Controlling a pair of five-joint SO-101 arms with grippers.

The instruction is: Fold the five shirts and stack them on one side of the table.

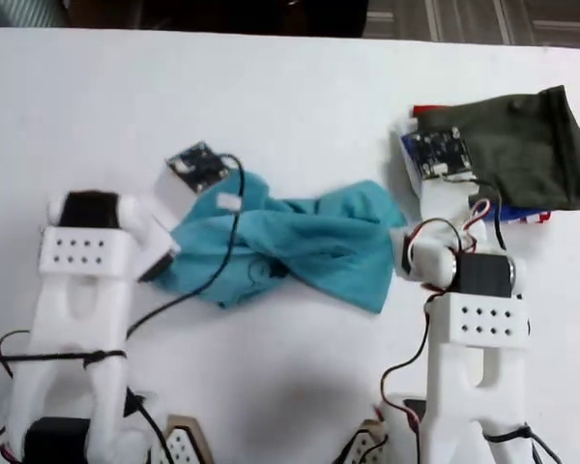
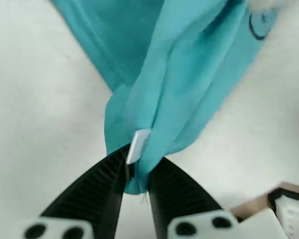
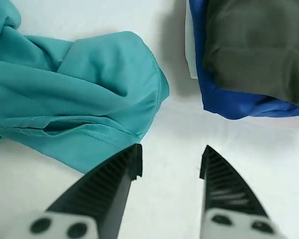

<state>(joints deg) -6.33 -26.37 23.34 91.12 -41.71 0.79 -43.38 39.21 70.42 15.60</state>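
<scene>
Item under work: one teal knit shirt, unfolded, lying twisted and bunched at the middle of the white table. It runs from beside the left arm across to just short of the right arm. In the left wrist view the teal shirt narrows into a gathered rope of cloth, with a small white sewn-in tag at the pinch point.

Left gripper: black ribbed jaws clenched on that gathered end of the teal shirt, cloth and tag pressed between them.

Right gripper: jaws spread apart, nothing between them, poised over bare table. The rounded end of the teal shirt lies near one jaw without touching it; the stack lies off to the other side.

Stack: at the far right of the table, a folded dark olive-green shirt sits on top, resting on a folded royal-blue shirt whose edge shows beyond it. The olive-green shirt covers most of the blue one. A strip of red fabric shows at the stack's far-left corner; what it belongs to cannot be told.

A thin black cable from the left arm crosses over the teal shirt.
</scene>
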